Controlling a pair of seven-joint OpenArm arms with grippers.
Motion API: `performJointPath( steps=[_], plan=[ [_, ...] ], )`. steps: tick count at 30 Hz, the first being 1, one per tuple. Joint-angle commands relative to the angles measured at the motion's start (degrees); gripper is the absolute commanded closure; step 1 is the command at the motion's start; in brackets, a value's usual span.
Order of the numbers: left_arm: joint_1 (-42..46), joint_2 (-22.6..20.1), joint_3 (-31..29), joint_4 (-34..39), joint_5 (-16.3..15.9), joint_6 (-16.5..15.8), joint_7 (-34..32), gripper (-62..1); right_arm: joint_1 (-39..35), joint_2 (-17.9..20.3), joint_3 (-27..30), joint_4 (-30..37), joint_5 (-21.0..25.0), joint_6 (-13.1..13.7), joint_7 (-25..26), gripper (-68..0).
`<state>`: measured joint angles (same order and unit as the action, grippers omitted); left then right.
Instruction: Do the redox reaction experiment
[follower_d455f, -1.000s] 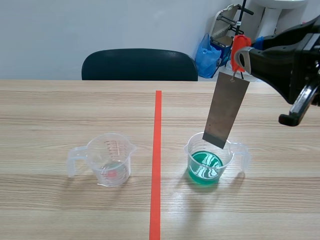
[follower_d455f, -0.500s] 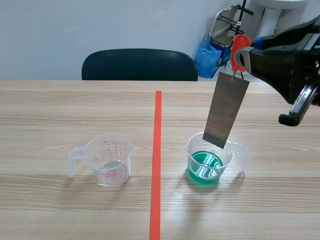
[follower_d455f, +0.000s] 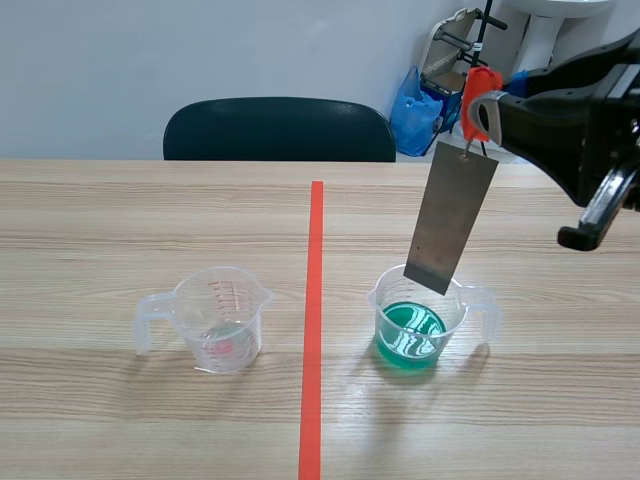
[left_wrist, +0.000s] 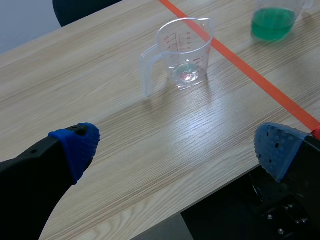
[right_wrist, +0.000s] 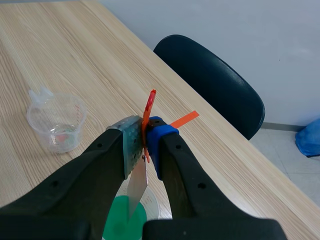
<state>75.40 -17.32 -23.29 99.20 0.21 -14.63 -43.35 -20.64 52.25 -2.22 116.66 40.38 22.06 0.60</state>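
1. The light is bright and even; the tabletop (follower_d455f: 150, 420) carries no hard shadow.
2. The clear measuring cup (follower_d455f: 222, 320) and the other measuring cup (follower_d455f: 456, 305) throw only pale, soft shadows at their bases.
3. Small white glints lie on the green liquid (follower_d455f: 408, 335).
4. The metal plate (follower_d455f: 450, 225) is dull grey, without glare.
5. The black right claw (right_wrist: 145, 145) looks dark; the orange-red clip (right_wrist: 149, 107) pinched in it is vivid.

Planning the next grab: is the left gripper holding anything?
No, the left gripper is open, with only the wooden table showing between its fingers.
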Motion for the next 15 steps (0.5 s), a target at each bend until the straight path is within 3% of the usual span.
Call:
performJointPath(
  steps=[1, 7, 13, 15],
  plan=[
    [0.04, -0.02, 0.13, 0.92, -0.57, -0.07, -0.90, -62.3, 1.09, 0.74, 0.39, 0.74, 0.63, -0.15, 0.83, -0.6],
    [0.04, -0.22, 0.13, 0.92, -0.59, -0.07, -2.34, -62.3, 1.09, 0.74, 0.28, 0.74, 0.63, -0.15, 0.85, -0.6],
    [0.04, -5.09, 0.13, 0.92, -2.60, -0.07, -2.16, -61.8, 1.09, 0.72, 0.28, -0.07, 0.61, 0.26, 1.75, -0.6],
    [0.04, -7.76, 0.13, 0.92, -3.80, -0.09, -1.97, -47.4, 1.09, 0.72, 0.28, -0.11, 0.61, 0.26, 1.75, -0.6]
  ],
)
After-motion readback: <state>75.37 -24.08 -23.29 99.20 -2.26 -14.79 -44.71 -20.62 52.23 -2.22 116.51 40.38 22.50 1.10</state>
